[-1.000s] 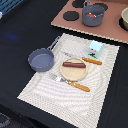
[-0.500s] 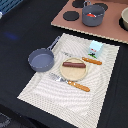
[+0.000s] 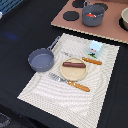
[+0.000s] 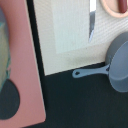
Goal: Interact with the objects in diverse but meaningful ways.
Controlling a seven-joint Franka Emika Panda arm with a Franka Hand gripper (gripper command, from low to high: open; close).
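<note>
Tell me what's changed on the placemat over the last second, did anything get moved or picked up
Nothing visibly changed. The grey saucepan sits at the placemat's edge on the exterior view's left, the sausage lies on the wooden plate, and the fork and knife lie where they were. Nothing was taken hold of or let go; the gripper is not visible in either view.

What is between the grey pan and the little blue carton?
In the exterior view, the wooden plate with the brown sausage sits between the saucepan and carton.
</note>
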